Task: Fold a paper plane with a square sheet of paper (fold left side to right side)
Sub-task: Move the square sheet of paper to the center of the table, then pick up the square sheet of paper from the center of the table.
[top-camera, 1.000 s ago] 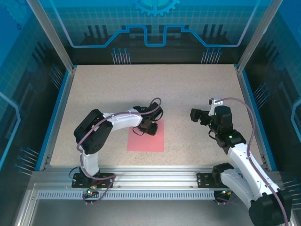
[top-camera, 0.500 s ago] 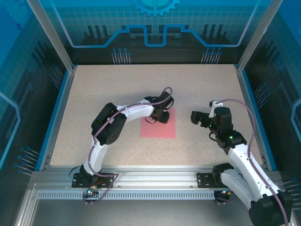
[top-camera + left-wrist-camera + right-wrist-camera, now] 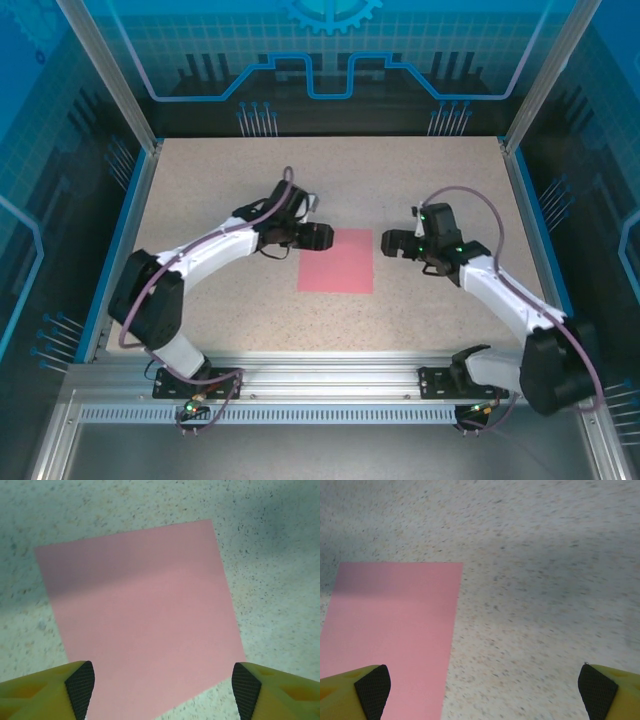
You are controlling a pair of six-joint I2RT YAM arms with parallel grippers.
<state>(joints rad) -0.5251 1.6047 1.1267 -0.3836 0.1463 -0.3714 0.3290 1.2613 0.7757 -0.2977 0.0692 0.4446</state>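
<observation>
Square sheet of paper (image 3: 336,260) lies flat, seemingly squared to table (image 3: 200,190).

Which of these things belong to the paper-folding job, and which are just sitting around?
Part of the job: pink square sheet of paper, lying flat and unfolded; left claw, open; right claw, open.

Just there: speckled table; metal rail along the near edge; blue walls.

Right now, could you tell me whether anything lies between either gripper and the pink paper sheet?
Nothing visible does. The square sheet of paper lies flat on the speckled table, the open left gripper over its far-left part and the open right gripper just off its right edge.
</observation>
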